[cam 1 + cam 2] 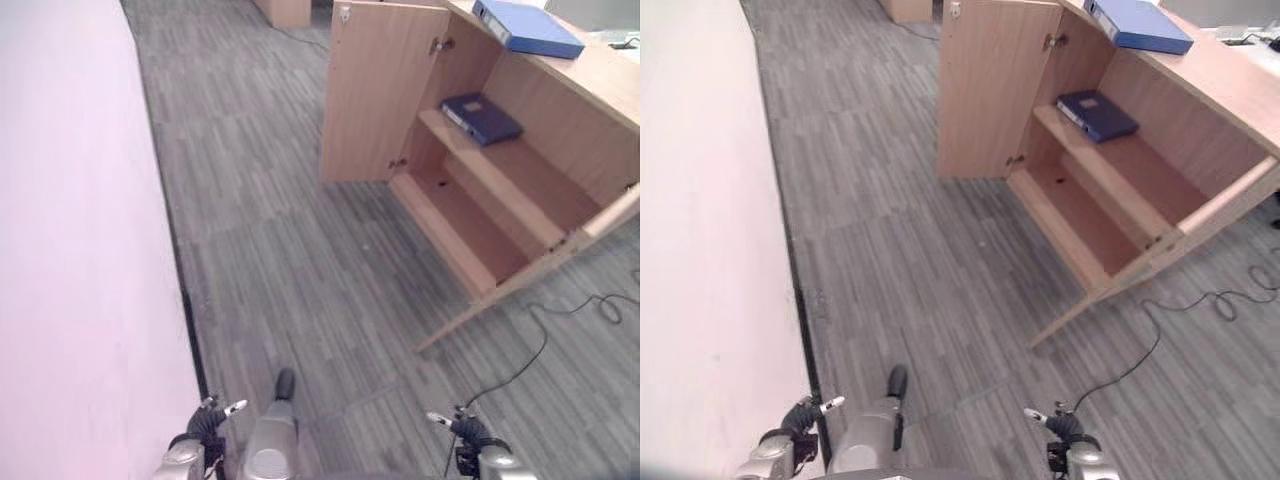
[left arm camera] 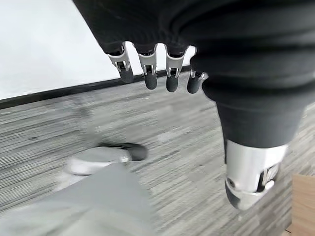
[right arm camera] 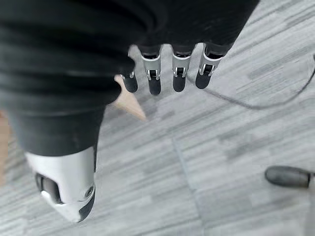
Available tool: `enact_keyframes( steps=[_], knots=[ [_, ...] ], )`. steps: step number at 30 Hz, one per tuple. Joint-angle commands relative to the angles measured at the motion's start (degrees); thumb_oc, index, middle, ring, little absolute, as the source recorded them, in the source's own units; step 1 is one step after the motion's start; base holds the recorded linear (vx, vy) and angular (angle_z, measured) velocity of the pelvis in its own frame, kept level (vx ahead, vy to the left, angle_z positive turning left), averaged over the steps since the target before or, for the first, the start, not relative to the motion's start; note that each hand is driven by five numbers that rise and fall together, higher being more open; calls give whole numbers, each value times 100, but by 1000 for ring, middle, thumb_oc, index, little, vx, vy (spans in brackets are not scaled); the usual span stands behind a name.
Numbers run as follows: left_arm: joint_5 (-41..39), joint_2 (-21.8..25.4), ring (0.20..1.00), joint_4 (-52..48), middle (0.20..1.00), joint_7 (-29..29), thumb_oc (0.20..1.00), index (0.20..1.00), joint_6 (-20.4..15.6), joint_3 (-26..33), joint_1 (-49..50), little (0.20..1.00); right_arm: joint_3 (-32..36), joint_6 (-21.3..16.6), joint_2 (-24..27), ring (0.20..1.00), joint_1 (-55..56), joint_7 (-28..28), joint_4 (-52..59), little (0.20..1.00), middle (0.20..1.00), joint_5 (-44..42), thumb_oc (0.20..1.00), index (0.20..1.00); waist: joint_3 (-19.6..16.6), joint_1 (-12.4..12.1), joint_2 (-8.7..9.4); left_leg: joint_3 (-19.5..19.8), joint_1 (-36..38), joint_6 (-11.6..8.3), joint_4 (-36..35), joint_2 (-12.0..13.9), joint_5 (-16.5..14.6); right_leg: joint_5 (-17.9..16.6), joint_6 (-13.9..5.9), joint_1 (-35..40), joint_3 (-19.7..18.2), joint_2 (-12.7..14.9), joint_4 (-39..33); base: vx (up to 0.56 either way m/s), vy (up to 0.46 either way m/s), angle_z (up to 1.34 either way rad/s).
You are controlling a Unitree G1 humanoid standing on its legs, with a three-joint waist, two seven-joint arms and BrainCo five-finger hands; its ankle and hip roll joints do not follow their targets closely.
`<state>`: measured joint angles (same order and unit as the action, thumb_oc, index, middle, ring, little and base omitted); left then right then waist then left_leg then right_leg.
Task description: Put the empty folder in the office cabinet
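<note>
Lying flat on the cabinet's top, near its far edge, the lighter blue folder (image 1: 527, 27) looks like the one still to be stowed; a darker blue folder (image 1: 481, 117) already rests on the upper shelf (image 1: 500, 165) at its far end, which suggests where the first belongs. Both are stiff, rectangular binders with smooth covers. The office cabinet (image 1: 560, 130) is pale wood-grain board, its door (image 1: 383, 92) swung wide so the shelves stand open for loading; the lower shelf is bare. Grey striped carpet floor (image 1: 280, 240) spreads between it and the robot, with a plain pale wall (image 1: 70, 250) on the left. The left hand (image 2: 147, 69) and right hand (image 3: 167, 73) hang low, well apart from the cabinet, fingers relaxed and straight, holding nothing.
</note>
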<state>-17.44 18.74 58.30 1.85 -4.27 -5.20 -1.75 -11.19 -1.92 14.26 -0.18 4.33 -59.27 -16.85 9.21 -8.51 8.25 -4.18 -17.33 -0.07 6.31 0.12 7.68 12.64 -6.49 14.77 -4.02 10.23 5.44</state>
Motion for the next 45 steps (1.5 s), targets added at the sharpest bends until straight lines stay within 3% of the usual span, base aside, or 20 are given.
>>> enact_keyframes(
  steps=[1, 2, 4, 6, 8, 11, 12, 15, 18, 22, 26, 27, 29, 30, 32, 34, 39, 41, 43, 45],
  knots=[
    [173, 168, 1000, -267, 1000, 28, 1000, 1000, -111, -149, 39, 1000, 171, -100, 274, 1000, -241, -37, 157, 1000, 1000, -83, 1000, 1000, -6, -150, -134, 38, -647, -511, -323, 608, 605, -897, -243, 399, -102, -161, 286, 405, 349, 15],
    [151, 240, 1000, -281, 1000, 37, 1000, 1000, -83, -148, -14, 1000, 188, -77, 214, 1000, -328, -42, 133, 1000, 1000, -115, 1000, 1000, 52, -104, -108, -124, -367, -368, -428, 534, 391, -1825, -468, 37, -53, -111, 1121, 261, 272, 15],
    [46, 327, 1000, -396, 1000, 80, 1000, 1000, -96, -159, -97, 1000, 190, -86, 171, 1000, -451, -19, 162, 1000, 1000, -145, 1000, 1000, 191, -10, -308, -213, 1, -203, -612, 608, 201, -2514, -653, -652, 246, -159, 2312, 246, 299, -4],
    [16, 349, 1000, -466, 1000, 114, 1000, 1000, -105, -162, -176, 1000, 213, -95, 165, 1000, -547, 2, 219, 1000, 1000, -151, 1000, 1000, 295, 131, -571, -215, 428, -98, -830, 658, 58, -2424, -715, -1198, 487, -307, 2943, 259, 306, 6],
    [-5, 325, 1000, -429, 1000, 166, 1000, 1000, -140, -137, -243, 1000, 247, -100, 178, 1000, -583, 51, 216, 1000, 1000, -167, 1000, 1000, 429, 320, -761, -137, 865, -27, -974, 557, -119, -1997, -576, -1836, 665, -458, 3300, 373, 352, 7],
    [-85, 300, 1000, -462, 1000, 223, 1000, 1000, -140, -106, -256, 1000, 366, -113, 201, 1000, -579, 125, 99, 1000, 1000, -271, 1000, 1000, 602, 484, -832, -135, 1433, -26, -1030, 432, -420, -1435, -411, -2349, 1273, -229, 2662, 435, 144, -9],
    [-67, 265, 1000, -416, 1000, 206, 1000, 1000, -142, -141, -288, 1000, 441, -102, 231, 1000, -601, 159, -86, 1000, 1000, -330, 1000, 1000, 648, 570, -842, -130, 1710, -54, -1059, 359, -600, -1168, -274, -2431, 1488, -231, 1843, 394, 28, -8],
    [-33, 233, 1000, -392, 1000, 194, 1000, 1000, -137, -162, -328, 1000, 549, -81, 262, 1000, -584, 176, -277, 1000, 1000, -397, 1000, 1000, 640, 706, -835, -89, 2029, -98, -1119, 281, -794, -1333, -259, -2561, 1554, -267, 969, 404, -31, 6],
    [133, 210, 1000, -327, 1000, 211, 1000, 1000, -158, -144, -415, 1000, 657, 29, 225, 1000, -381, 189, -768, 1000, 1000, -257, 1000, 1000, 614, 942, -810, -117, 2558, -225, -1131, 255, -1220, -1858, -377, -2764, 1963, -82, -136, 435, -87, 12],
    [243, 200, 1000, -395, 1000, 178, 1000, 1000, -191, -188, -364, 1000, 837, 144, 198, 1000, -15, 191, -1188, 1000, 1000, -102, 1000, 1000, 532, 1155, -853, -164, 2961, -291, -1131, 293, -1502, -2078, -438, -2868, 1981, 61, -225, 431, -86, 1],
    [353, 73, 1000, -463, 1000, 62, 1000, 1000, -168, -320, -182, 1000, 1126, 221, 316, 1000, 485, 135, -1628, 1000, 1000, -117, 1000, 1000, 311, 1533, -1052, -268, 3361, -405, -727, 423, -1858, -2065, -231, -2598, 1936, 31, -99, 390, -44, 3],
    [353, 72, 1000, -463, 1000, 62, 1000, 1000, -168, -320, -182, 1000, 1126, 221, 317, 1000, 485, 135, -1628, 1000, 1000, -117, 1000, 1000, 309, 1534, -1054, -268, 3357, -406, -722, 425, -1862, -2064, -230, -2600, 1937, 30, -97, 282, -69, -32],
    [198, -5, 1000, -528, 1000, 40, 1000, 1000, -171, -317, -194, 1000, 1144, 222, 389, 1000, 479, 81, -1690, 1000, 1000, -148, 1000, 1000, 276, 1695, -1216, -505, 3106, -703, 416, 756, -1424, -1703, 37, -2400, 1923, -222, 35, 267, -107, -31],
    [197, 0, 1000, -527, 1000, 40, 1000, 1000, -171, -314, -196, 1000, 1142, 222, 384, 1000, 475, 81, -1691, 1000, 1000, -148, 1000, 1000, 253, 1715, -1191, -481, 3064, -702, 410, 732, -1392, -1721, 41, -2424, 1936, -193, 23, 153, -115, -20],
    [85, -49, 1000, -581, 1000, 43, 1000, 1000, -158, -351, -291, 1000, 1177, 200, 412, 1000, 390, 109, -1610, 1000, 1000, -249, 1000, 1000, 379, 1742, -1069, -387, 2447, -816, 1913, 857, -830, -1483, 332, -2168, 1834, -279, 36, 199, -162, -32],
    [22, -101, 1000, -543, 1000, 139, 1000, 1000, -169, -419, -425, 1000, 1216, 162, 451, 1000, 306, 132, -1501, 1000, 1000, -490, 1000, 1000, 537, 1699, -933, -289, 2009, -789, 2733, 914, -588, -1264, 510, -1886, 1587, -349, 37, 320, -90, -40],
    [-49, -140, 1000, -593, 1000, 185, 1000, 1000, -181, -458, -471, 1000, 1228, 87, 443, 1000, 404, 93, -1195, 1000, 1000, -754, 1000, 1000, 582, 1516, -769, 8, 1445, -637, 1774, 1275, -420, -978, 429, -1453, 932, -273, -15, 308, 108, -50],
    [-36, -150, 1000, -585, 1000, 208, 1000, 1000, -150, -488, -443, 1000, 1168, 101, 408, 1000, 474, 104, -1163, 1000, 1000, -762, 1000, 1000, 591, 1383, -914, 560, 1210, -739, 239, 1514, -162, -656, 310, -1260, 522, -373, 95, 547, 355, -48],
    [-77, -166, 1000, -503, 1000, 229, 1000, 1000, -153, -474, -444, 1000, 1133, 103, 385, 1000, 503, 126, -1159, 1000, 1000, -752, 1000, 1000, 587, 1282, -1025, 931, 927, -851, -396, 1658, 221, -385, 282, -1106, 226, -445, 251, 552, 313, -59],
    [-90, -175, 1000, -472, 1000, 237, 1000, 1000, -168, -468, -437, 1000, 1117, 102, 350, 1000, 529, 149, -1158, 1000, 1000, -758, 1000, 1000, 609, 1222, -1010, 1037, 782, -890, -657, 1664, 260, -184, 283, -984, 48, -422, 364, 438, 182, -71]
  ],
)
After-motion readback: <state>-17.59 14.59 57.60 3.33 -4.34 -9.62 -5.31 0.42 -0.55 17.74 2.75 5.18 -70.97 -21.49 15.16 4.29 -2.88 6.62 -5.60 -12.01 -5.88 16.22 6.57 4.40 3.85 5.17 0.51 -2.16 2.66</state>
